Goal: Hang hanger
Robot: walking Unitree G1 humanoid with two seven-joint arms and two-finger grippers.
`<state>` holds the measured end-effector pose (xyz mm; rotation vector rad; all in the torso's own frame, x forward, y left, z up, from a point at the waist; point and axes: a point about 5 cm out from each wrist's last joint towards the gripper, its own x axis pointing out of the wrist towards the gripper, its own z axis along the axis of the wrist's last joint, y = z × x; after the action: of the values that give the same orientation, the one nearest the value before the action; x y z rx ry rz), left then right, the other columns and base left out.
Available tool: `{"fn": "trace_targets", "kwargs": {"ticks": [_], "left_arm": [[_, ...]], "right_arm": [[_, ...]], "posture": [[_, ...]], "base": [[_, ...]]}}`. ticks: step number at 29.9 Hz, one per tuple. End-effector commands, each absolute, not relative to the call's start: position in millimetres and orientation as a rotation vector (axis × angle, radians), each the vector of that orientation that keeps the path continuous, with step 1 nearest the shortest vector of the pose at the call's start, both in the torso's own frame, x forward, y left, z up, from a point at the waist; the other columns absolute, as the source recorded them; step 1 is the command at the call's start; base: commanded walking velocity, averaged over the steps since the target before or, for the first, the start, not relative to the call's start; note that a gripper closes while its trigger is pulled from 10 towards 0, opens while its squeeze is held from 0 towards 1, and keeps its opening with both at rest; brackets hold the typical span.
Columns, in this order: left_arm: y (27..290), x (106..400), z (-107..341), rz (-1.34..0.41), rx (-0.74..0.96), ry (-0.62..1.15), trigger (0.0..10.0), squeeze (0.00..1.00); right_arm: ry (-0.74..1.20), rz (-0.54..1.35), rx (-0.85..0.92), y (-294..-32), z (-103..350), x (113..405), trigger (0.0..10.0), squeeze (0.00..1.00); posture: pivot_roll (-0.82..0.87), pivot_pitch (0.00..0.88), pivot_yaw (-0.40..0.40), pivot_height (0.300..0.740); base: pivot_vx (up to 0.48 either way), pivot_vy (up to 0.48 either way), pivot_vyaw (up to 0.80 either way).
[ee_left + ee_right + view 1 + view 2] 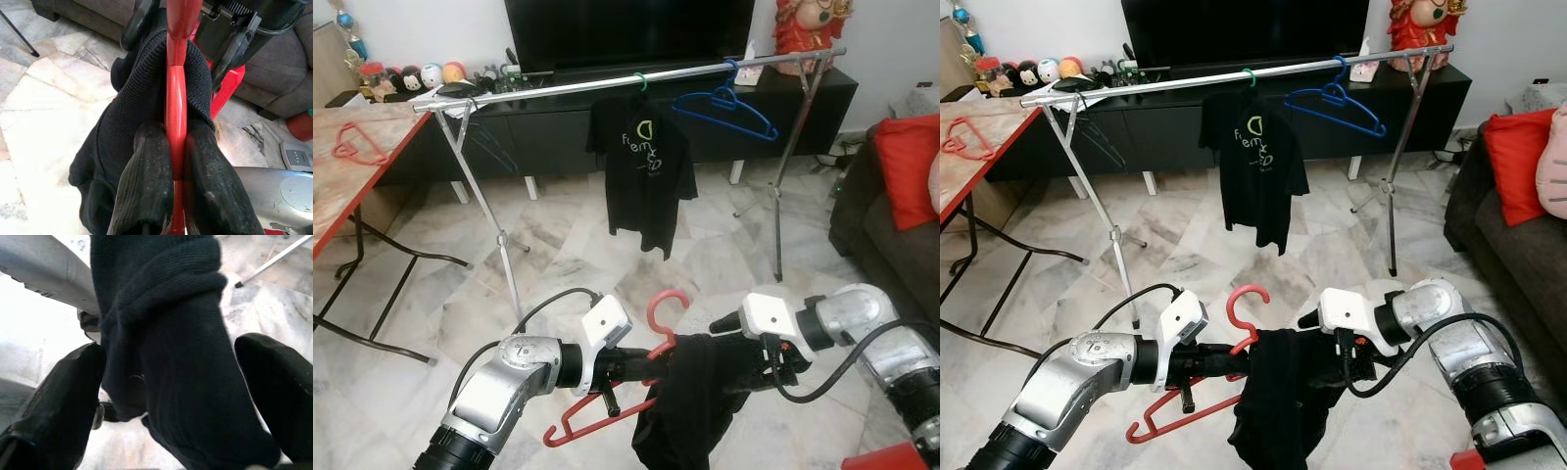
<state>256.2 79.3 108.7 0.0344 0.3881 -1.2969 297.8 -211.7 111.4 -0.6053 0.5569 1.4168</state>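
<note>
Red hanger [651, 362]: held low in front of the robot at about 6 o'clock in the eye views, hook up, tilted, its lower bar running down toward 7 o'clock; a black garment [680, 416] is draped over its right half and hangs in a bunch below. Left gripper [176, 166]: jaws clenched on the red hanger, the two black fingers [146, 186] pressed to either side of the red bar, with the garment's knit bunched just beyond them. Right gripper [171, 396]: at about 5 o'clock, jaws released and spread wide, one finger on each side of the hanging garment; whether the fingers touch the cloth cannot be told. Rail [607, 83]: a silver clothes rack standing on the marble floor [578, 245] at 12 o'clock, well apart from the grippers, running from 10 o'clock to 1 o'clock. On it: a black T-shirt [641, 166] with pale lettering at the middle on a green-hooked hanger, a bare blue hanger [724, 106] toward 1 o'clock, and a thin dark hanger [475, 132] near the 10 o'clock end. Behind the rail: a low black cabinet [558, 142] with a TV [626, 29] on it and small figures along its top. At 9 o'clock: a red-edged desk [342, 186] bearing another red hanger [357, 145]. At 3 o'clock: a dark sofa [867, 215] with a red cushion [906, 166].
</note>
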Motion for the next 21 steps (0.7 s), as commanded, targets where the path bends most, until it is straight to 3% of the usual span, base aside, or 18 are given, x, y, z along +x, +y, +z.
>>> {"fn": "trace_targets", "kwargs": {"ticks": [1,21], "left_arm": [[77.4,255.5,117.3,-1.325,0.03,0.352,10.0,0.0],[77.1,256.0,119.0,-1.327,0.031,0.344,10.0,0.0]], "right_arm": [[0.547,1.434,-0.618,-207.5,111.5,299.6,0.0,0.0],[0.58,1.475,-0.646,-200.0,103.2,301.6,0.0,0.0]], "posture": [[-0.03,0.0,0.049,0.74],[-0.02,0.0,0.045,0.74]], "base": [[0.0,0.0,0.0],[0.0,0.0,0.0]]}}
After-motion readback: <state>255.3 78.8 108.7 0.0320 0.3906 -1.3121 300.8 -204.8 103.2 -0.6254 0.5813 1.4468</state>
